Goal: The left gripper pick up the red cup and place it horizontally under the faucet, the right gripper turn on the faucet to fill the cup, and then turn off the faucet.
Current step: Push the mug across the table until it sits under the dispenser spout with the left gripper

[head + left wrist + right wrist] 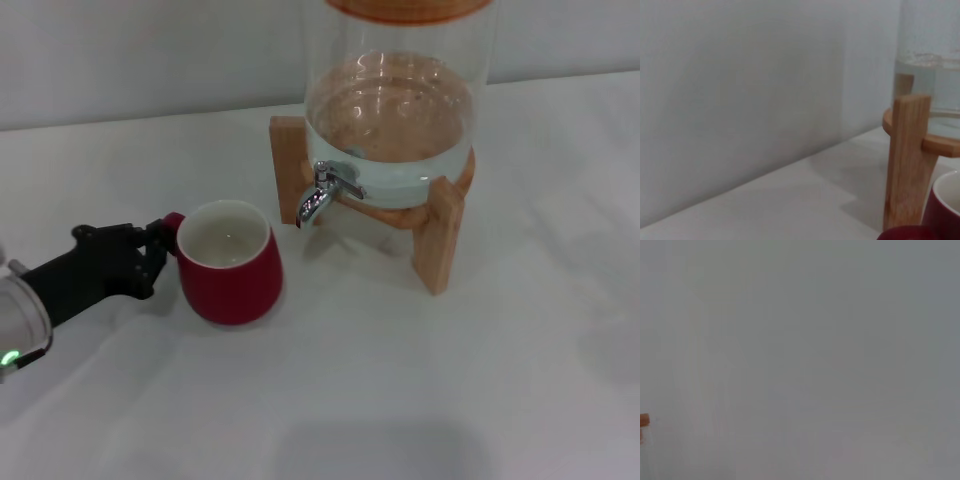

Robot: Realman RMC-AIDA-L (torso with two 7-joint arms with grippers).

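The red cup (232,265) stands upright on the white table, left of and in front of the faucet, showing its cream inside. Its small handle (172,222) points towards my left gripper (158,250), which reaches in from the left and is at the handle, touching or nearly touching it. The chrome faucet (325,190) juts from the glass jar, its spout to the right of the cup's rim and apart from it. In the left wrist view a piece of the cup (945,210) shows beside a wooden leg. My right gripper is out of view.
The glass jar (395,110), part full of water, rests on a light wooden stand (440,235) at the back centre. A wall rises behind the table. White tabletop stretches in front and to the right.
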